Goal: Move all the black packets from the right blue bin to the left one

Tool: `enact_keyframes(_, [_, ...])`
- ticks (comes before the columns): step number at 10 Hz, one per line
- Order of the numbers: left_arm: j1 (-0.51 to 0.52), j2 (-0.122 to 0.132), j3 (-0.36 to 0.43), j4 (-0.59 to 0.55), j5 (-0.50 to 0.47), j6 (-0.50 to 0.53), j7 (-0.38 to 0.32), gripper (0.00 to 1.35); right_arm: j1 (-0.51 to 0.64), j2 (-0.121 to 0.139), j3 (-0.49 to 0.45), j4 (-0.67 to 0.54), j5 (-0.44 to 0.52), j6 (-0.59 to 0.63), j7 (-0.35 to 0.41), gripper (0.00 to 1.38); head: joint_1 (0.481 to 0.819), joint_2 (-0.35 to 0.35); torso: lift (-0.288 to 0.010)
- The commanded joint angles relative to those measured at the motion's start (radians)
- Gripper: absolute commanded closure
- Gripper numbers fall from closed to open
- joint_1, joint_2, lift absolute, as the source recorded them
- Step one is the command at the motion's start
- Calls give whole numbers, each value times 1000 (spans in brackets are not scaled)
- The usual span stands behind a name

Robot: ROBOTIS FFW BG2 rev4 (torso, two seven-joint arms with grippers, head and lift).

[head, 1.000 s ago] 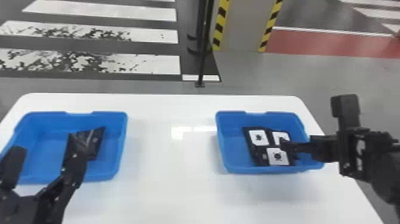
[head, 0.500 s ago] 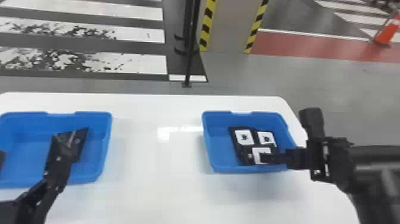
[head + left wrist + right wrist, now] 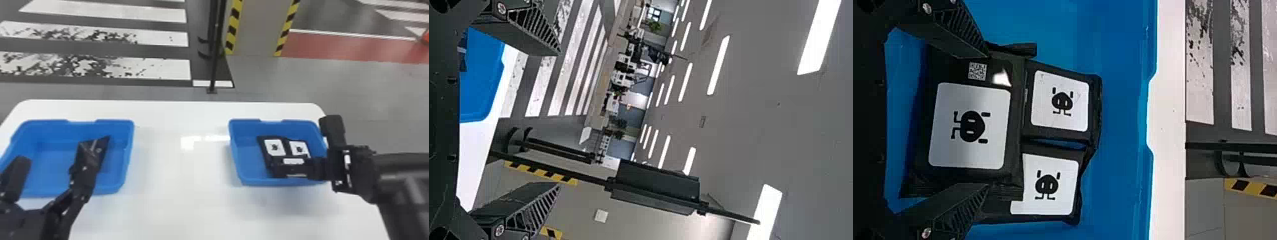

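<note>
The right gripper [image 3: 987, 120] has slid over the nearest black packet [image 3: 970, 125]; a grasp looks close.
The spread left gripper [image 3: 558, 118] hangs toward the desk's [image 3: 182, 198] left edge. The right one gapes about that glossy, white-labelled packet by the right bin's [image 3: 249, 156] near edge; two more packets [image 3: 1059, 102] [image 3: 1048, 185] lie beyond. The left bin's [image 3: 54, 162] dark shape [image 3: 102, 150] may be another.

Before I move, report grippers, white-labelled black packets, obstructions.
Right gripper open, astride one packet in right blue plastic bin. Second packet beside it; third packet partly beneath: possible snag. Left gripper open at left blue plastic bin.
</note>
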Motion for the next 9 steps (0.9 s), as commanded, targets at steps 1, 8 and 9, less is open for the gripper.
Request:
enact_keyframes(1, [0, 1, -2, 2, 0, 4, 0, 110, -18, 2, 15, 15, 0, 40, -8, 96, 695, -151, -140])
enact_keyframes(8, [-15, 8, -16, 20, 4, 2, -5, 111, -60, -1, 77, 39, -20, 145, -34, 1098, 695, -140, -140])
enact_keyframes(9, [-15, 8, -20, 22, 4, -1, -5, 113, -43, 1, 65, 10, -32, 131, -51, 1165, 695, -138, -140])
